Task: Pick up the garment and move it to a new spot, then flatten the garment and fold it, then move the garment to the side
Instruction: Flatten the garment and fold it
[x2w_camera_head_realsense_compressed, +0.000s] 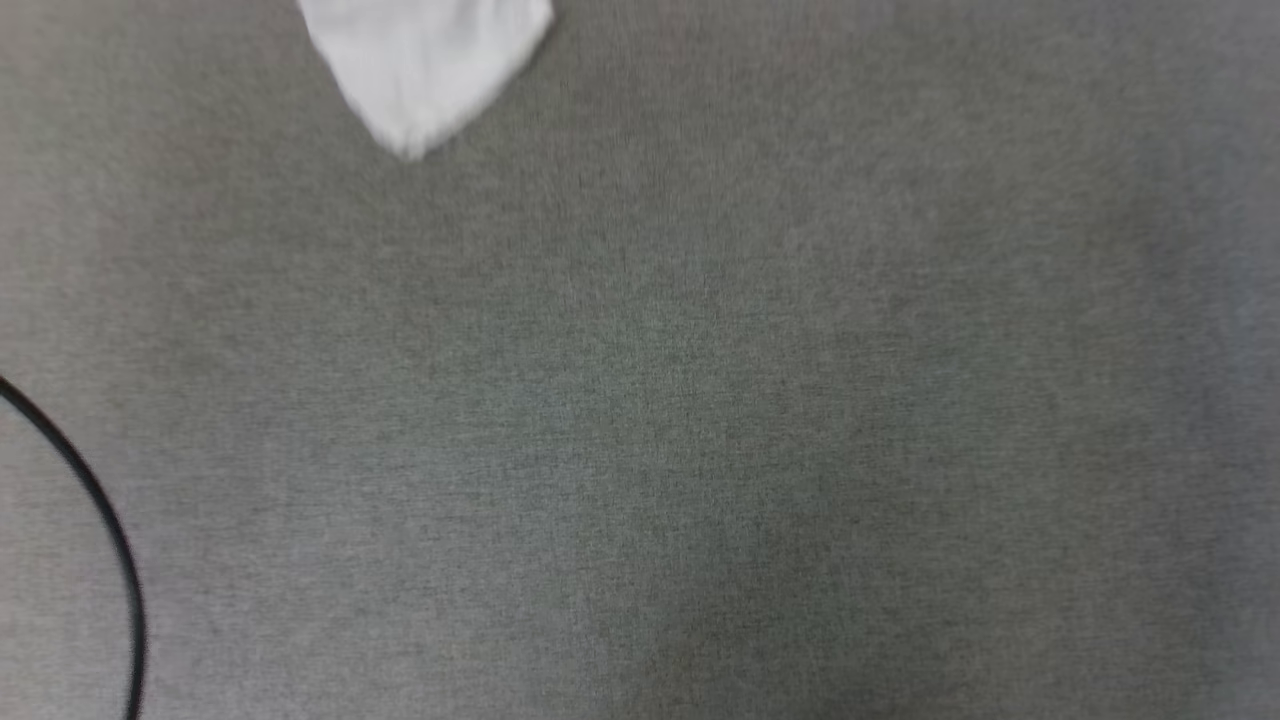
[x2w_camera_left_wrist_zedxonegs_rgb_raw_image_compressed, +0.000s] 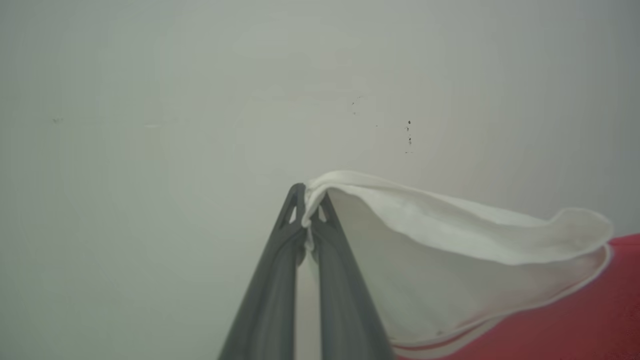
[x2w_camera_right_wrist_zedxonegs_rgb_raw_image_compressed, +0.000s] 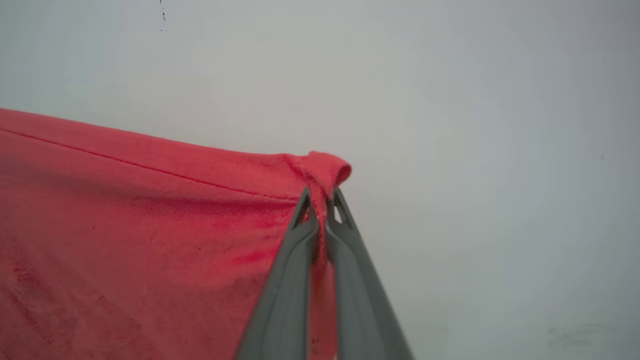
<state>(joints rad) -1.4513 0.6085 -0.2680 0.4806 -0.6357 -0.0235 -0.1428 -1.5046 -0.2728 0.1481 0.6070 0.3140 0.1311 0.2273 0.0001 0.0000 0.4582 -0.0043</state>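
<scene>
Red jersey (x2w_camera_right_wrist_zedxonegs_rgb_raw_image_compressed: 125, 225) held aloft between both claws: left claw (x2w_camera_left_wrist_zedxonegs_rgb_raw_image_compressed: 311, 196) pinched shut on white sleeve (x2w_camera_left_wrist_zedxonegs_rgb_raw_image_compressed: 450, 240) edge, right claw (x2w_camera_right_wrist_zedxonegs_rgb_raw_image_compressed: 320, 197) pinched shut on red hem corner, each centre frame. Sleeve tip at upper left of head view. Shallow pinches — likely to slip if pulled apart hard.

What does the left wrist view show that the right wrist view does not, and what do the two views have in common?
Left wrist view, not the right: the left gripper shut on the white sleeve of the garment. Right wrist view, not the left: the right gripper shut on a red hem corner, with a stitched seam running along the edge. Both: red fabric and two dark fingers pinching cloth, against a plain pale background.
</scene>
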